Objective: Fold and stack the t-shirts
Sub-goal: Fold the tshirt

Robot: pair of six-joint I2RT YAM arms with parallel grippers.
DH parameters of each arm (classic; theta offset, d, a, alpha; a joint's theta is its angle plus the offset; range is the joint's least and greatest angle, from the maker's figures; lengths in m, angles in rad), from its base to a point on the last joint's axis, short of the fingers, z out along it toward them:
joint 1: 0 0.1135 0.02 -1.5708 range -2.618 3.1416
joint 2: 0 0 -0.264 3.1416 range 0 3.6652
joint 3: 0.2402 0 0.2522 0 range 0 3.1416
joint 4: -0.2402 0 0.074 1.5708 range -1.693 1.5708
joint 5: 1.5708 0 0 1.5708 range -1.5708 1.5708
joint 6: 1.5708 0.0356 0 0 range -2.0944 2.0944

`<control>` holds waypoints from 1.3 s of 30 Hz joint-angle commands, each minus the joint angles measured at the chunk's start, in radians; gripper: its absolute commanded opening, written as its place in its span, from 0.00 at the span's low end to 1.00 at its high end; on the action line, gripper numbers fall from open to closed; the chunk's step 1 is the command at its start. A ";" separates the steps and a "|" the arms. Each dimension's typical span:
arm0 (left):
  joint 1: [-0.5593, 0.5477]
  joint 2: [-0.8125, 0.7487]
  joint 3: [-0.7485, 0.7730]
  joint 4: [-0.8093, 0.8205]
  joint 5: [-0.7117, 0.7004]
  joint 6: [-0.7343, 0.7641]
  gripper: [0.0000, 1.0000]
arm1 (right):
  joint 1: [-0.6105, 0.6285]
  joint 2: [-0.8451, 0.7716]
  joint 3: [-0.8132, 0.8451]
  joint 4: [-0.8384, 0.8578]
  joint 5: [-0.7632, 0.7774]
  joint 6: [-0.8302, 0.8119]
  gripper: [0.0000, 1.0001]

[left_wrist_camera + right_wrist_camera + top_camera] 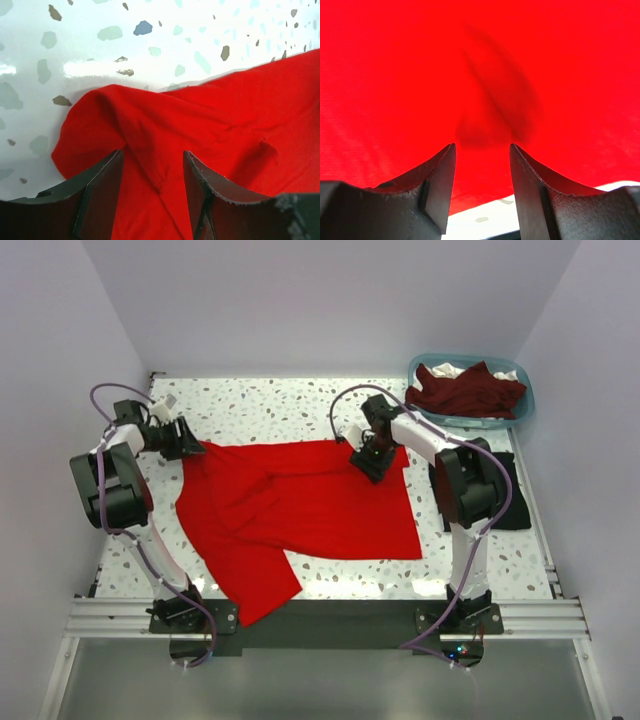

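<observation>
Top external view: the soft red t-shirt (pixel 320 510) lies wrinkled, one corner folded, on the glossy speckled table (pixel 280 405). The left gripper (pixel 152 155) and right gripper (pixel 482 147) hold their dark fingers apart over the cloth.

A bright red t-shirt (pixel 320 510) lies on a white, grey-speckled table (pixel 260 405); the basket (pixel 480 423) is light blue.

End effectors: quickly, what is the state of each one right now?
Left end effector: open, above the edge of the red t-shirt, holding nothing.
Right end effector: open, above the red t-shirt, holding nothing.
</observation>
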 commanded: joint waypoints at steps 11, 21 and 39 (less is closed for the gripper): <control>-0.034 0.053 0.031 0.110 -0.037 -0.124 0.47 | -0.045 -0.008 0.006 0.066 0.109 -0.005 0.52; -0.019 0.079 0.074 0.107 -0.079 -0.133 0.47 | -0.059 0.026 0.000 0.075 0.150 -0.021 0.52; 0.007 0.054 0.097 0.198 -0.091 -0.177 0.00 | -0.059 0.069 0.037 0.062 0.178 -0.042 0.52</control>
